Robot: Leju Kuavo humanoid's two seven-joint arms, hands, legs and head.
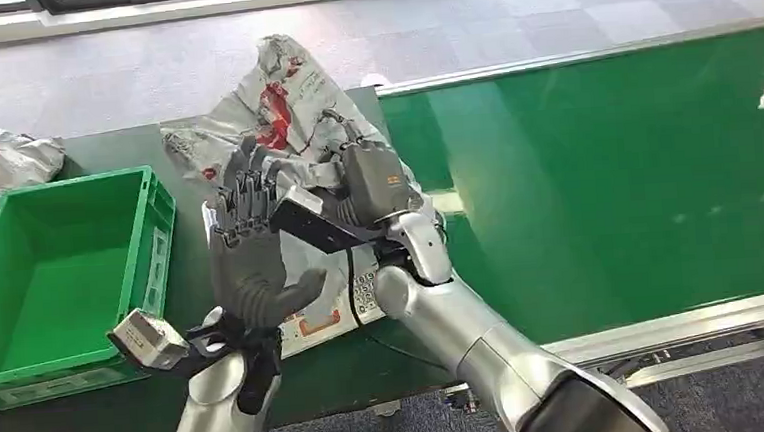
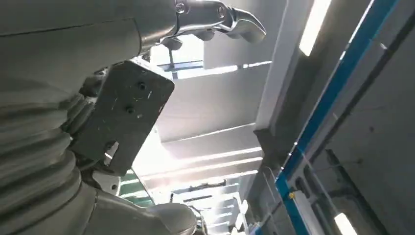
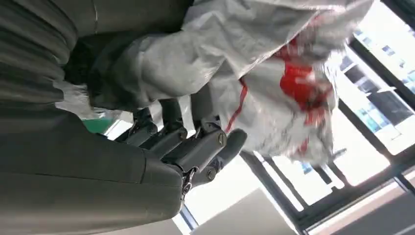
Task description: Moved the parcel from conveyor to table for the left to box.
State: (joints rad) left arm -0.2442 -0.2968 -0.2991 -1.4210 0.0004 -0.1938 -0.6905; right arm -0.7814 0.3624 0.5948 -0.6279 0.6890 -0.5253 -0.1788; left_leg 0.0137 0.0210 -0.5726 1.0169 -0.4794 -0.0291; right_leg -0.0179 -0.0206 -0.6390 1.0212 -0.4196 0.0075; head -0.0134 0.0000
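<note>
The right hand [image 1: 361, 177] grips a crumpled grey parcel [image 1: 281, 102] with red print, held up over the dark table [image 1: 104, 153] beside the green conveyor [image 1: 606, 182]. The left hand [image 1: 250, 254] is raised just in front of it, palm open, holding nothing, partly blocking the parcel's lower half. A green crate [image 1: 152, 205] sits on the table's left. Another grey bag [image 1: 4, 154] lies behind the crate.
</note>
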